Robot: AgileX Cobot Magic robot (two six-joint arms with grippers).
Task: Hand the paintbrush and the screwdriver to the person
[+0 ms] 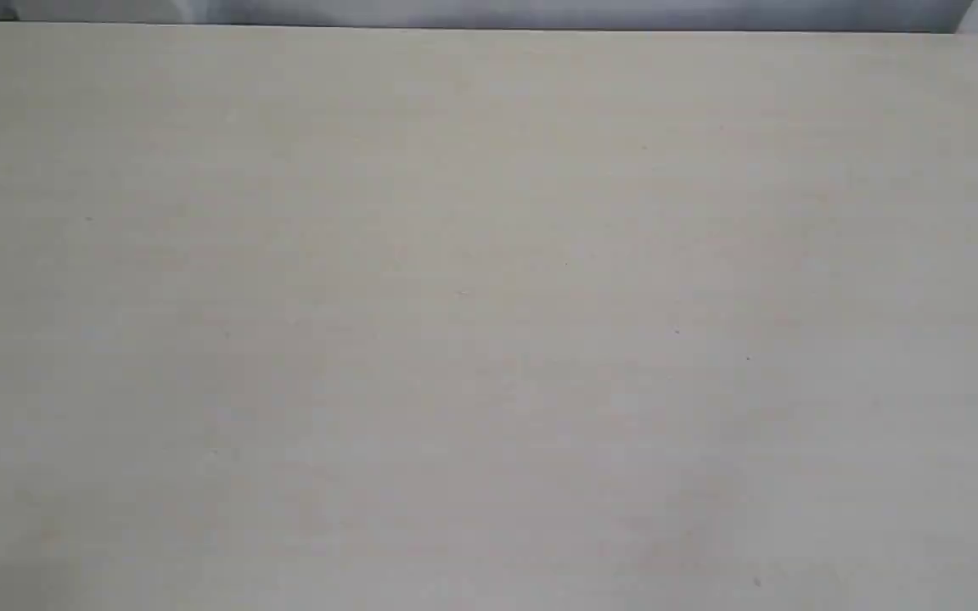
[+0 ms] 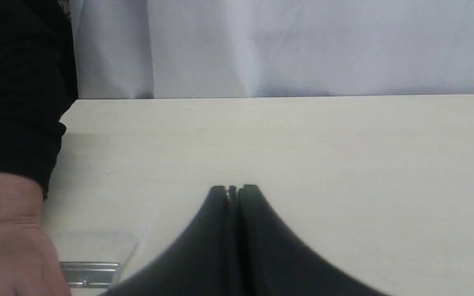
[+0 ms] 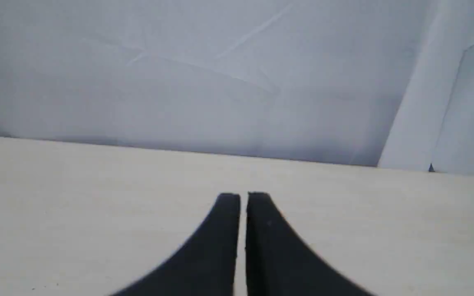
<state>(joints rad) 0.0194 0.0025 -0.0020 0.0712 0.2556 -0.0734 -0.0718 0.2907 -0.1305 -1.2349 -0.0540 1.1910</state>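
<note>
In the left wrist view the paintbrush [image 2: 91,259] lies flat on the pale table; only its pale bristles and silver ferrule show. The person's hand [image 2: 10,238] with a dark sleeve [image 2: 15,90] rests right beside the brush and covers its handle end. My left gripper [image 2: 233,190] is shut with nothing between its black fingers, a short way from the brush. My right gripper [image 3: 243,196] is shut and empty above bare table. The screwdriver is out of view. Neither gripper shows in the exterior view.
The pale wooden table [image 1: 489,322] fills the exterior view. A white sheet [image 3: 204,74] hangs behind the table's far edge. A white panel [image 3: 455,115] stands near the far edge in the right wrist view.
</note>
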